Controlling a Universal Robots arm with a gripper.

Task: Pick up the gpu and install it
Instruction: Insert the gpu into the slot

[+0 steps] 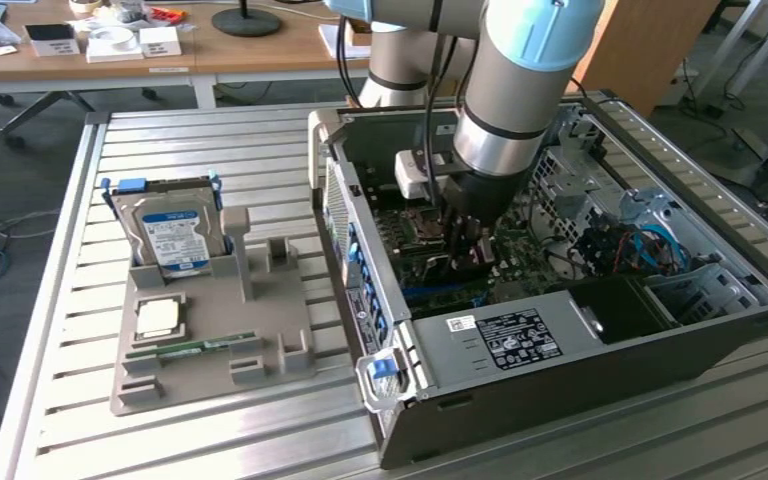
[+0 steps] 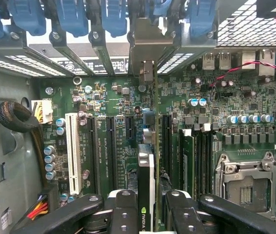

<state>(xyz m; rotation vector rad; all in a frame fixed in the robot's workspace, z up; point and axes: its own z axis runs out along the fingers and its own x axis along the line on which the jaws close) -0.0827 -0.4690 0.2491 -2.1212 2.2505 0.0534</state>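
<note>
I have the gripper inside the open computer case, its fingers clamped on the gpu, one on each face of the card. The card hangs edge-on between the pads, directly below the wrist, with its long axis running away from the fingers toward the case's rear bracket wall. Its metal end bracket sits near that wall, between the blue slot latches. Beneath it lies the motherboard, with the black expansion slots parallel to the card; I judge the card roughly in line with one slot, though I cannot tell whether its edge is touching or apart. Room is tight: the white slot lies to one side, the memory sticks and processor socket to the other. In the exterior view, the arm descends steeply into the case, clear of its walls.
</note>
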